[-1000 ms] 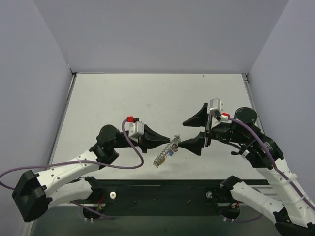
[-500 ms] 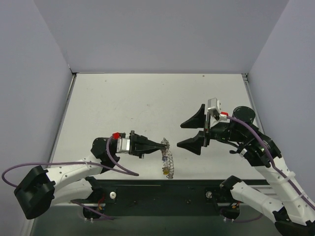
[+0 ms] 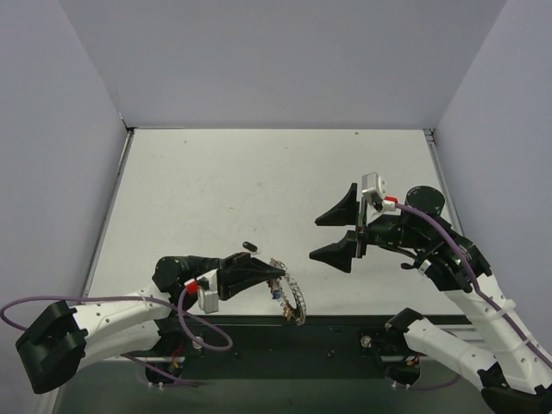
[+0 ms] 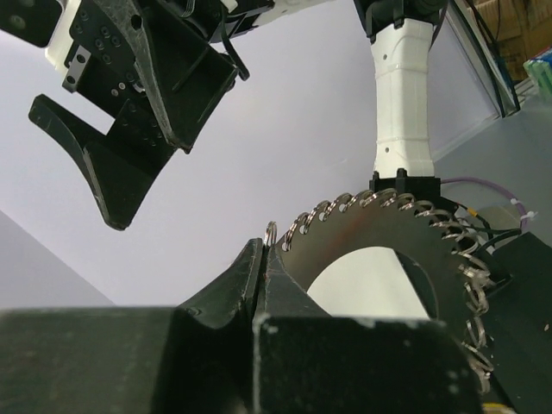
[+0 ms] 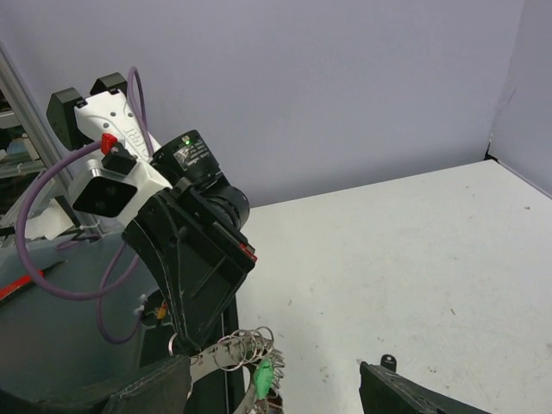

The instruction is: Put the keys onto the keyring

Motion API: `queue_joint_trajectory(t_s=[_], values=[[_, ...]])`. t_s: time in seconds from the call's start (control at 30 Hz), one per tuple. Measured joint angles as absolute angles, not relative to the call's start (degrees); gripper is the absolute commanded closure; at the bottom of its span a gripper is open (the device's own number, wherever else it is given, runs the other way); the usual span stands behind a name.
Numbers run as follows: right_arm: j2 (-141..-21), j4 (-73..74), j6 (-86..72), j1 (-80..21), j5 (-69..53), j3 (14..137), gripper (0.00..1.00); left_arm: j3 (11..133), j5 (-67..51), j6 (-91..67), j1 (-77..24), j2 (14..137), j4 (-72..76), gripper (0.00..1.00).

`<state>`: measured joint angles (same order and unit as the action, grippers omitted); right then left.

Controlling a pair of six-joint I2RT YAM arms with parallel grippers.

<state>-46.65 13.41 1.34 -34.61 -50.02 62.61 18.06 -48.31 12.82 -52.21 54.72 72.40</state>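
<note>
My left gripper (image 3: 274,278) is shut on the rim of the keyring (image 3: 291,299), a silvery ring with a bumpy rim, held well above the table near the table's front edge. In the left wrist view my closed fingertips (image 4: 263,250) pinch a small split ring at the edge of the keyring (image 4: 379,226). Tiny coloured keys (image 3: 278,293) hang from it. The right wrist view shows the keyring (image 5: 231,349) with a green key (image 5: 263,377). My right gripper (image 3: 316,237) is open and empty, to the right of the keyring and apart from it.
A small dark piece (image 3: 248,247) lies on the table just behind my left gripper; it may be the piece with a hole in the right wrist view (image 5: 385,360). Grey walls close in the left, back and right. A black base rail (image 3: 285,341) runs along the front.
My left gripper has turned and moved toward the front edge, carrying the keyring away from my right gripper. The right gripper stays open and has barely moved. The small dark piece now shows.
</note>
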Motion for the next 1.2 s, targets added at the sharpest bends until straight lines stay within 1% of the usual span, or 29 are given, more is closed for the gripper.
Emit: queue_joint_trajectory(t_s=[0.13,0.27,0.37,0.53,0.6,0.77,0.93,1.13,1.2], values=[[-47.4,13.4,1.3,-34.6,-51.1,62.6,0.2,17.9,-48.9,14.1,-52.2,54.9,72.7,1.0],[-48.5,13.4,1.3,-34.6,-52.4,62.6,0.2,18.0,-48.4,12.1,-52.2,55.2,72.7,1.0],[-49.1,13.4,1.3,-34.6,-53.4,62.6,0.21,19.5,-47.2,7.6,-52.0,55.2,72.5,1.0],[-49.3,13.1,1.1,-34.6,-55.4,62.5,0.22,26.7,-41.6,-1.7,-50.5,54.2,70.0,1.0],[-49.3,12.3,0.8,-34.7,-56.1,62.2,0.27,29.3,-39.1,-4.9,-49.9,53.3,67.5,1.0],[-49.2,5.7,-3.2,-34.7,-57.2,59.6,0.43,32.3,-35.0,-12.4,-48.9,53.6,64.9,1.0],[-49.3,-2.0,-7.9,-35.0,-57.4,57.6,0.44,34.0,-34.1,-22.3,-46.5,57.0,62.8,1.0],[-50.0,-10.1,-12.3,-35.0,-57.4,57.0,0.54,36.2,-34.2,-30.1,-44.5,59.4,60.0,1.0],[-50.6,-12.1,-13.5,-35.0,-57.3,56.8,0.56,36.6,-34.4,-31.3,-44.5,59.4,59.4,1.0]])
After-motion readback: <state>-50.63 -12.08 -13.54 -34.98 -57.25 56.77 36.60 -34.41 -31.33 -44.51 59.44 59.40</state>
